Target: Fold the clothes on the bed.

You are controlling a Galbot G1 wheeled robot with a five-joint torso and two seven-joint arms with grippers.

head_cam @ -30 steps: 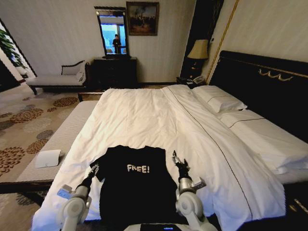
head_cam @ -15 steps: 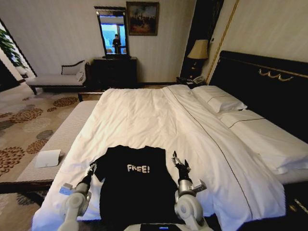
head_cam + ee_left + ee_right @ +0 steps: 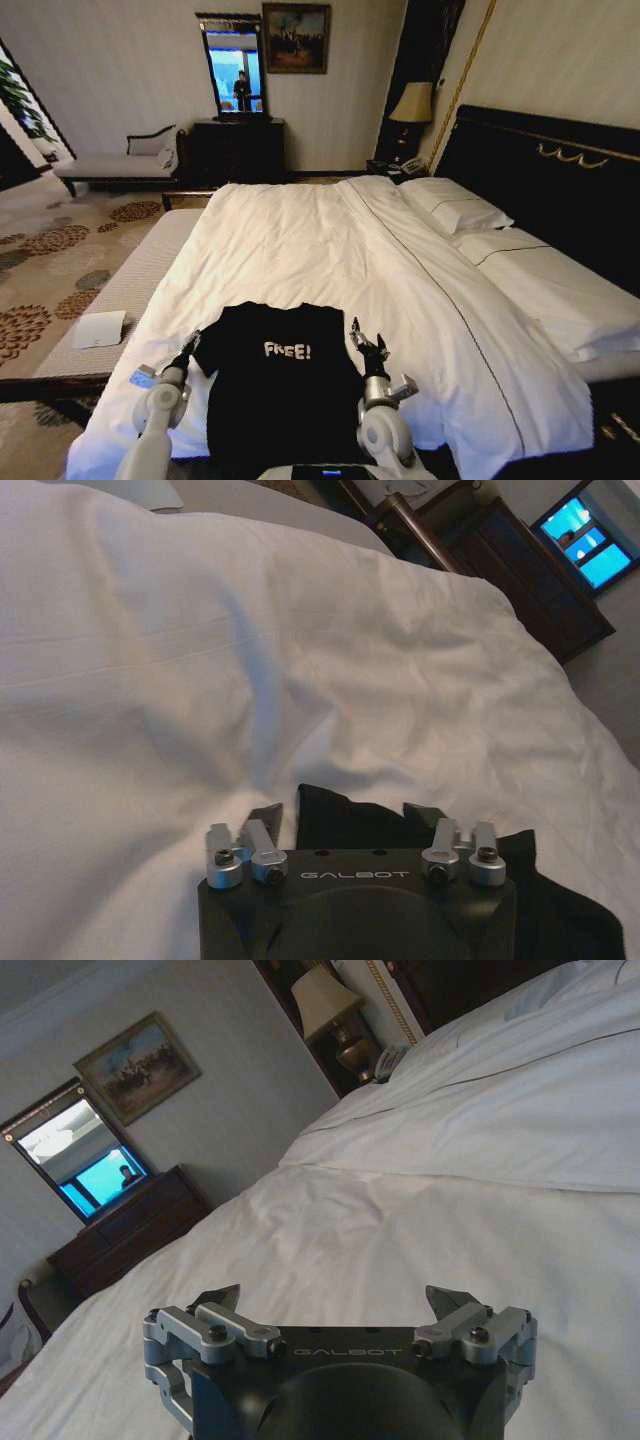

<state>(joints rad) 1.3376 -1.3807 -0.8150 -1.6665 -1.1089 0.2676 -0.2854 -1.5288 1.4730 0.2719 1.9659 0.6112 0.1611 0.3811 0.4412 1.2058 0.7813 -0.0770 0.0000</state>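
Head view: black T-shirt [image 3: 278,375] flat at lower centre on the bed [image 3: 300,240]. Left pincer [image 3: 187,349] and right pincer [image 3: 364,341], both open, flank its sleeves. Fabric likely light, limp (pinch sleeve edges, shoulder seams).

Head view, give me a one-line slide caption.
Open left gripper and right gripper flank a flat black T-shirt on the white bed.

Spread left pincer [image 3: 342,815] over black T-shirt [image 3: 420,840]
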